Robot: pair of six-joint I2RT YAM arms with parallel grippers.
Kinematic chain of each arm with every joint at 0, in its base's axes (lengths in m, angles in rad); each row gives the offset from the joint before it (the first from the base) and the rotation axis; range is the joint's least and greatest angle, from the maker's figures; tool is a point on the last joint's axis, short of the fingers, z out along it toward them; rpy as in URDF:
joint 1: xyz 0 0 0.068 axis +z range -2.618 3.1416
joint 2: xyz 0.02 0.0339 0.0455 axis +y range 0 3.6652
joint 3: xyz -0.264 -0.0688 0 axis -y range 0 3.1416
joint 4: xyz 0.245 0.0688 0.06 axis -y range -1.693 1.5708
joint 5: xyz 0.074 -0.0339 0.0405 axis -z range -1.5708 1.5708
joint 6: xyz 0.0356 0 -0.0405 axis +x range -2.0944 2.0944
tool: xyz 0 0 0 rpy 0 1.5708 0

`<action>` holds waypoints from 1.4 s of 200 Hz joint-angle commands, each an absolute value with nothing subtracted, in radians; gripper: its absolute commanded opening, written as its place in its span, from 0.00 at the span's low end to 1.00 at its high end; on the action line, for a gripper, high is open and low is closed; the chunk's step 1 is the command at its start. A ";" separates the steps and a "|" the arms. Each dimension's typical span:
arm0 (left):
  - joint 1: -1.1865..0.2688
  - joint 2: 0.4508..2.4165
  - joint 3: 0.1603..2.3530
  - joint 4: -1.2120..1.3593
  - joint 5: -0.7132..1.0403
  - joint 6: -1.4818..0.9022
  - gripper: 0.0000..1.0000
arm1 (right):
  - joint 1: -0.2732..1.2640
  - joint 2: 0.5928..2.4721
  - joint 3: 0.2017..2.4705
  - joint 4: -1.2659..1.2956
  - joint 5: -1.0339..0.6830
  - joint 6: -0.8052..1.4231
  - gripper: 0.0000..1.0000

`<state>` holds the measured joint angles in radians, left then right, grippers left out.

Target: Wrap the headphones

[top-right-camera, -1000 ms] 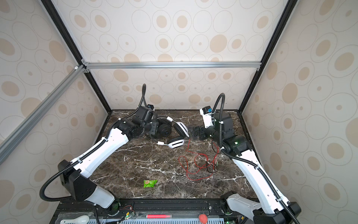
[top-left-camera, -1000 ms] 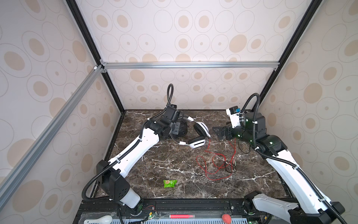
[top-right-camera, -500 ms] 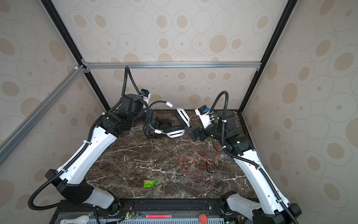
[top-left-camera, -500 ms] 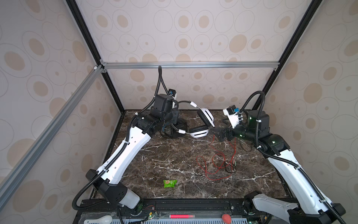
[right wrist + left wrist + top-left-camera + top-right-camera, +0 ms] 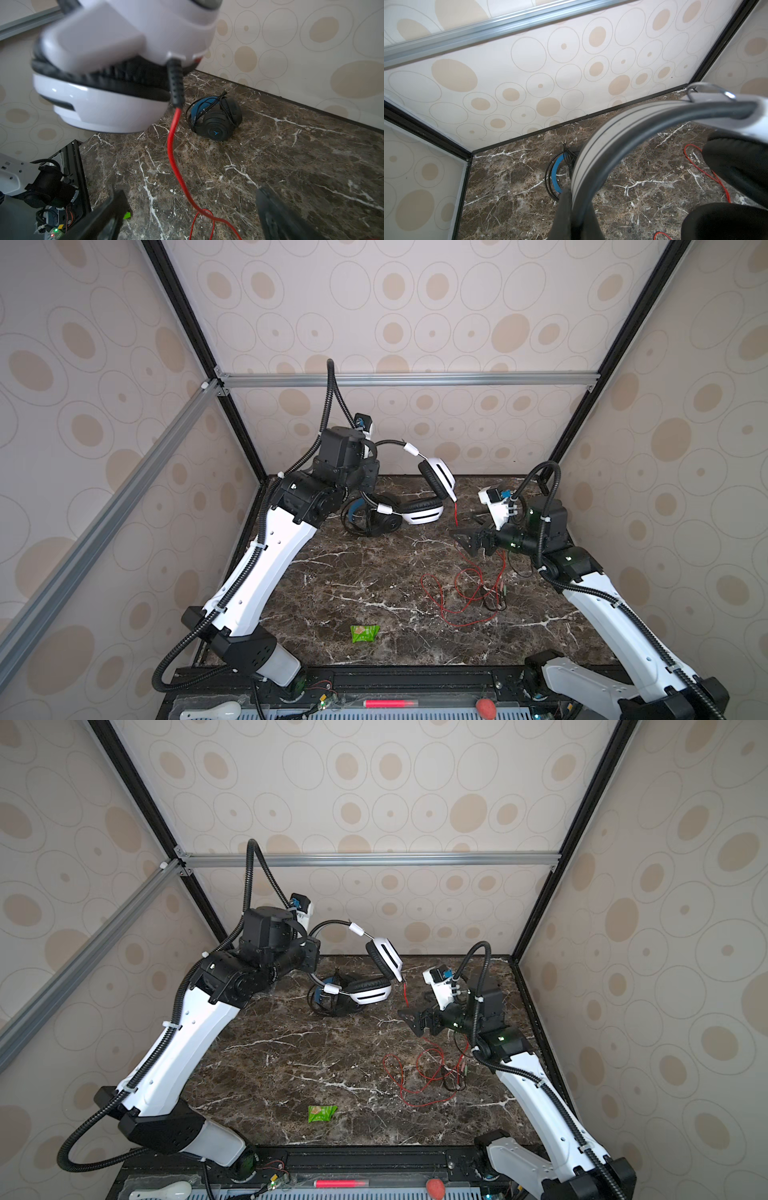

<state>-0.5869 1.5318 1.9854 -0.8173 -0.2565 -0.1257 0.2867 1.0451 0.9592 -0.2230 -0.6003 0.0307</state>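
White plastic over-ear headset with black cushions (image 5: 434,485): is it off the table now? (Desk)

Yes. A second ago it sat low by the brown marble tabletop (image 5: 353,580). Now the left gripper (image 5: 577,216), clamped on its headband, holds it aloft at upper centre in both top views. Below it lies the black headset with blue inner band (image 5: 376,522), its own cable looped around it. (Photographer)

And the thin red cable (image 5: 457,597)? (Desk)

It hangs from the raised earcup and sprawls loose at centre right, so wrapping looks barely begun. The right gripper (image 5: 466,540), jaws wide and empty, hovers just beside the hanging strand. (Photographer)

Room to work? (Desk)

The back wall is close behind the headset. There is open marble mid-frame, with only a small green wrapper (image 5: 364,632) at lower centre. (Photographer)
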 commanded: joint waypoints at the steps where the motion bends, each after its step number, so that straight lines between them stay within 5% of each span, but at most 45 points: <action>1: -0.587 1.531 2.048 -0.752 -0.244 -0.144 0.00 | 0.286 1.030 0.913 -0.119 -0.625 0.074 1.00; 102: -0.560 1.540 2.158 -0.716 -0.130 -0.197 0.00 | 0.286 1.135 0.744 0.130 -0.586 0.196 0.94; 136: -0.531 1.523 2.159 -0.706 -0.094 -0.223 0.00 | 0.286 1.141 0.706 0.136 -0.572 0.187 0.80; 233: -0.491 1.491 2.131 -0.698 -0.108 -0.258 0.00 | 0.285 1.067 0.666 -0.020 -0.507 0.103 0.00; 280: -0.484 1.460 2.005 -0.653 -0.140 -0.247 0.00 | 0.303 0.930 0.812 -0.367 -0.274 -0.128 0.00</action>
